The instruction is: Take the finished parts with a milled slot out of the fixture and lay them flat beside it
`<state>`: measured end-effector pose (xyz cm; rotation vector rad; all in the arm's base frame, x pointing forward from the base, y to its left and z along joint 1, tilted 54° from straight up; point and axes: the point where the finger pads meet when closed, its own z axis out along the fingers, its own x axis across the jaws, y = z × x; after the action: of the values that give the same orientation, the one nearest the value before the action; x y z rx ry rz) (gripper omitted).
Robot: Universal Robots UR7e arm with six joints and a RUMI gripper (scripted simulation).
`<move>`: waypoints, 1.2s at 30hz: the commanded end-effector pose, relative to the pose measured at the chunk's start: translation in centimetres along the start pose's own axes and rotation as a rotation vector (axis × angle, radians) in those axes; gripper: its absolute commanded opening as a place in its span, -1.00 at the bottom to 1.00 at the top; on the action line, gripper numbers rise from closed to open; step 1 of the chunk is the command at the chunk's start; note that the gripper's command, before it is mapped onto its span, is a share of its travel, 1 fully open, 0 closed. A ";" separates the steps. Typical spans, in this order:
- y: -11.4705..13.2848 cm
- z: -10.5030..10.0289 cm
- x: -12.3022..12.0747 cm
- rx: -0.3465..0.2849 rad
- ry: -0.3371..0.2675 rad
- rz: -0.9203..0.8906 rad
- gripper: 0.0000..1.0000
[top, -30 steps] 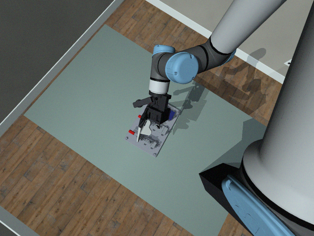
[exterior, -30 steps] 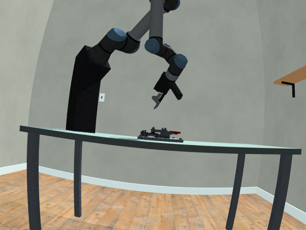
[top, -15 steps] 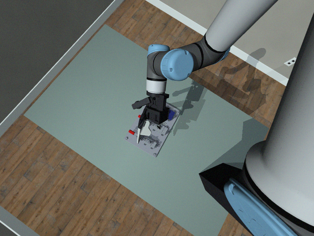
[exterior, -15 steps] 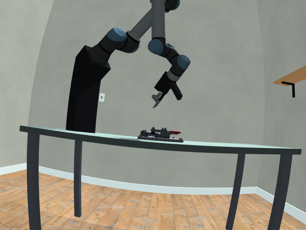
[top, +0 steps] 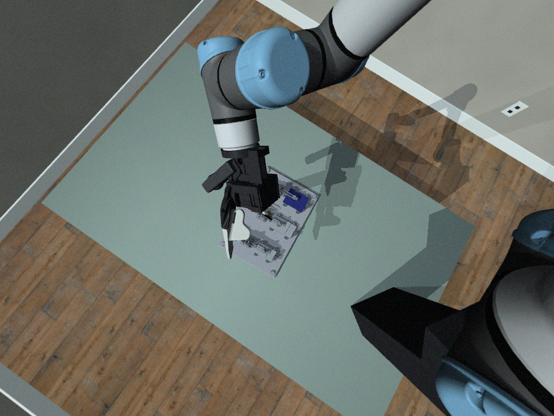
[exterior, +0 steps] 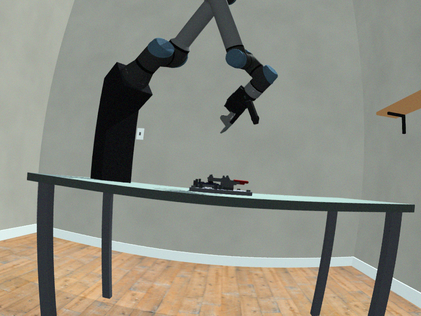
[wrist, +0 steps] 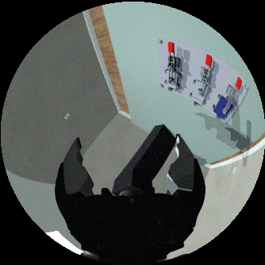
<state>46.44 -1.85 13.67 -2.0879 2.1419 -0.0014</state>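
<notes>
The grey fixture plate (top: 269, 223) lies near the middle of the table; it also shows in the side view (exterior: 220, 186) and the wrist view (wrist: 202, 77). It carries three toggle clamps with red handles. The blue blank (top: 295, 201) sits under the clamp at one end (wrist: 223, 106). Two grey parts (wrist: 173, 75) (wrist: 203, 85) sit under the other two clamps; their slots are too small to make out. My gripper (top: 230, 232) (exterior: 226, 124) (wrist: 127, 136) hangs high above the plate, tilted, open and empty.
The black robot base (exterior: 115, 136) stands on the table's far left in the side view. The table edge and wooden floor (wrist: 113, 67) lie to the left of the fixture in the wrist view. A wall shelf (exterior: 401, 107) sits at the far right.
</notes>
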 end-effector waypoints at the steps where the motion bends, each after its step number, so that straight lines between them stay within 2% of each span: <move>1: 0.9 -1.0 -0.9 -0.077 0.049 -0.003 1.00; 16: 1.0 -1.0 -0.9 -0.077 0.049 -0.002 1.00; 18: 1.5 -2.8 -2.1 -0.102 0.101 -0.026 1.00; 24: -0.9 1.0 0.9 -0.018 0.177 -0.039 1.00; 36: -0.9 1.0 0.9 -0.018 0.177 -0.039 1.00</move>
<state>47.17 -2.60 12.92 -2.2136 2.2079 -0.1625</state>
